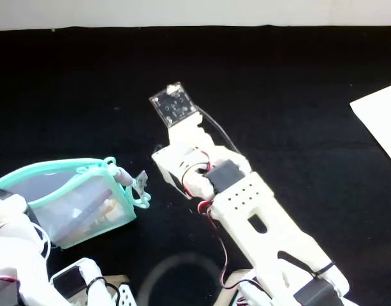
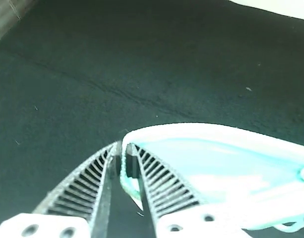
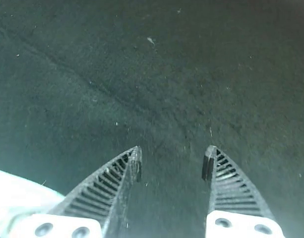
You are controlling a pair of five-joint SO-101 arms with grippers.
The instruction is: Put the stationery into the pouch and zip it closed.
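Black cloth [image 1: 297,76] is covering the table. My left gripper [image 2: 123,148] is pinching the rim of the teal pouch [image 2: 216,158], its fingers pressing together on the edge. The pouch is lying at the left of the high view, with stationery [image 1: 96,207] showing through its clear wall. My right gripper [image 3: 171,161] is hanging spread apart over bare cloth. White paper [image 1: 381,121] is lying at the right edge.

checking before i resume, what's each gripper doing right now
Left gripper: shut on the edge of the pouch.
Right gripper: open, holding nothing, over the black table.
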